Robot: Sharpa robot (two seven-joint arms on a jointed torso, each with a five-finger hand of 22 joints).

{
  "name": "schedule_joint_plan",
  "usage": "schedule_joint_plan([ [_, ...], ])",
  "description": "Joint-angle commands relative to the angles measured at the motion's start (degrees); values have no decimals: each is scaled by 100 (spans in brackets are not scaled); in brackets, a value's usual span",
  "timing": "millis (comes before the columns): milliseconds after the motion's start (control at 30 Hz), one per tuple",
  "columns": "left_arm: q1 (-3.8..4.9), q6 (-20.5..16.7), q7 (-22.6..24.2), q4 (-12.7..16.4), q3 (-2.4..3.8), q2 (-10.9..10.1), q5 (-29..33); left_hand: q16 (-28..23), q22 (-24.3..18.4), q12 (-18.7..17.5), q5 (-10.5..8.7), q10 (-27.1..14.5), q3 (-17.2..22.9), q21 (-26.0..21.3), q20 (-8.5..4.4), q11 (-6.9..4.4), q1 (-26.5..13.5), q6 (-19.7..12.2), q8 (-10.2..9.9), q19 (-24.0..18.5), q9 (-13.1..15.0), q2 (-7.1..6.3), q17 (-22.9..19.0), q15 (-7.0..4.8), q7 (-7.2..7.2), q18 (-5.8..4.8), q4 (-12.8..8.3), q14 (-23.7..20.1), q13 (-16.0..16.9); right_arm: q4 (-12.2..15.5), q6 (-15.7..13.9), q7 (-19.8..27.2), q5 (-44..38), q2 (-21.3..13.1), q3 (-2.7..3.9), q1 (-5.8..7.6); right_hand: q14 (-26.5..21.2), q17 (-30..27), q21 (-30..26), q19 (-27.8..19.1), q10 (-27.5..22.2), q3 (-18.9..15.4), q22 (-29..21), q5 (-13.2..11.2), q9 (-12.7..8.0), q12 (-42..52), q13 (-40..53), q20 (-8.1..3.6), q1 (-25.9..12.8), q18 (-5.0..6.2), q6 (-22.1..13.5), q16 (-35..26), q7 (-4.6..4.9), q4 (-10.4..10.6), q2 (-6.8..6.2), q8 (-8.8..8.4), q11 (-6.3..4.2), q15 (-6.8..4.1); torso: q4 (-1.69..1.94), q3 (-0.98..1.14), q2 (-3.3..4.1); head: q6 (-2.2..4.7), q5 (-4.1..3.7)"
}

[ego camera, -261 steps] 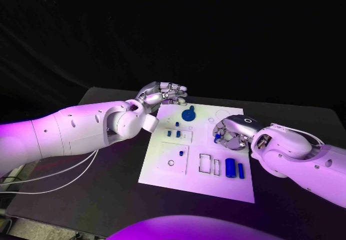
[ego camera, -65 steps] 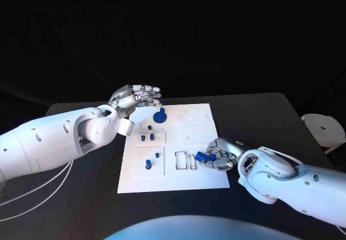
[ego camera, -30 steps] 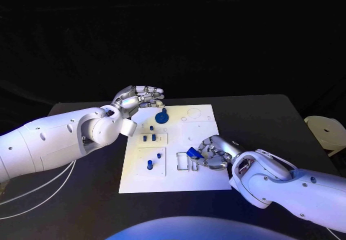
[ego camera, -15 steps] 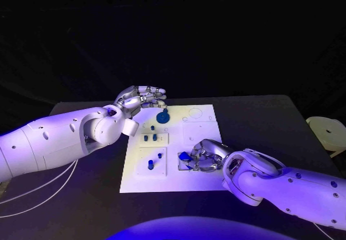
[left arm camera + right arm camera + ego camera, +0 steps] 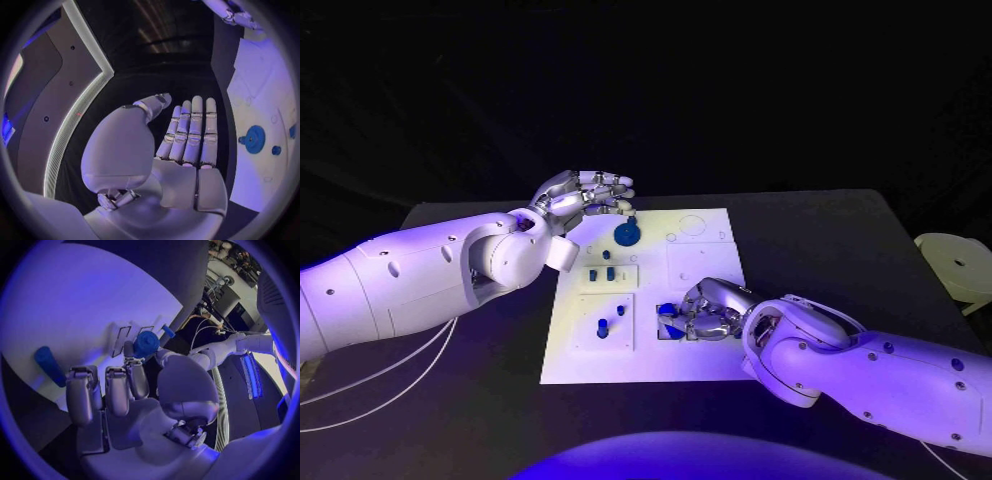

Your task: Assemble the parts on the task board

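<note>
While a blue cylindrical part (image 5: 147, 343) was pinched in the right hand (image 5: 701, 310) over the rectangular slots (image 5: 122, 338) on the task board (image 5: 697, 365), insertion appeared under way; careful alignment would be needed next. The left hand (image 5: 583, 194) was held empty, fingers extended, beside the board's far edge.

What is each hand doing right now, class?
Left hand: open, fingers straight, holding nothing.
Right hand: pinching a small round blue plastic part over the white task board.
</note>
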Motion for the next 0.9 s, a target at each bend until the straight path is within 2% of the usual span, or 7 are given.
schedule_joint_plan([
  [33, 3, 96, 27, 17, 4, 5, -14, -19, -9, 19, 6, -54, -26, -33, 5, 1, -14, -31, -25, 16, -7, 24, 5, 39, 105, 54, 18, -16, 7, 1, 184, -43, -112, 8, -5, -14, 445, 685, 19, 450, 31, -258, 1402, 202, 4, 9, 238, -43, -290, -89, 124, 17, -126, 11, -70, -22, 0, -56, -7, 0, -6, 2, 9],
  [67, 3, 96, 27, 18, 4, 4, -14, -19, -9, 19, 6, -54, -26, -33, 5, 1, -14, -31, -25, 16, -7, 24, 5, 39, 105, 54, 18, -16, 7, 6, 190, -35, -115, 7, -5, -14, 445, 685, 15, 448, 33, -363, 1401, 116, 14, 4, 244, -45, -388, -89, 122, 16, -128, 13, -74, -14, -1, -57, -7, 0, -6, 2, 9],
  [200, 3, 96, 23, 20, 4, 0, -14, -24, -17, 23, 8, -60, -28, -47, 8, 2, -20, -34, -26, 17, -7, 27, 12, 41, 106, 54, 26, -20, 7, 39, 200, 7, -129, -6, -5, -14, 445, 683, 3, 442, 33, -620, 1397, 31, 37, -13, 256, -45, -658, -86, 110, 13, -128, 20, -32, 0, 0, -57, -8, 4, -3, 2, 13],
  [367, 3, 99, 19, 20, 4, -5, -13, -24, -17, 23, 8, -60, -28, -47, 8, 2, -20, -34, -26, 17, -7, 27, 12, 41, 106, 54, 26, -20, 7, 102, 182, 33, -190, -52, -5, -14, 443, 675, -14, 435, 28, -786, 1392, -32, 49, -35, 254, -43, -807, -82, 101, 8, -126, 19, 3, 7, 1, -55, -4, 3, -5, 2, 13],
  [533, 3, 96, 17, 24, 4, -15, -14, -24, -17, 23, 8, -60, -28, -47, 8, 2, -20, -34, -26, 17, -7, 27, 12, 41, 106, 54, 26, -20, 7, 177, 145, 45, -249, -118, -5, -14, 443, 674, -18, 433, 29, -806, 1391, -16, 51, -35, 258, -43, -820, -81, 100, 7, -126, 16, 25, 9, 2, -55, -4, 6, -1, -1, 23],
  [700, 3, 95, 15, 28, 4, -26, -14, -26, -22, 26, 8, -64, -29, -55, 9, 3, -25, -35, -26, 19, -7, 28, 16, 42, 107, 55, 30, -22, 8, 280, 141, 69, -278, -198, -6, -14, 446, 688, -3, 439, 37, -854, 1395, 149, 62, -36, 274, -43, -723, -84, 98, 12, -128, 3, 106, 16, -1, -56, -6, 6, -2, -6, 34],
  [900, 3, 92, 15, 35, 4, -39, -15, -27, -24, 27, 9, -64, -29, -57, 10, 3, -26, -34, -25, 19, -7, 31, 17, 42, 107, 55, 33, -22, 8, 369, 257, 62, -297, -276, -6, -14, 455, 728, 32, 454, 59, -865, 1405, 324, 73, -18, 316, -46, -412, -92, 96, 29, -134, -17, 193, 22, -6, -60, -6, 2, -1, -19, 45],
])
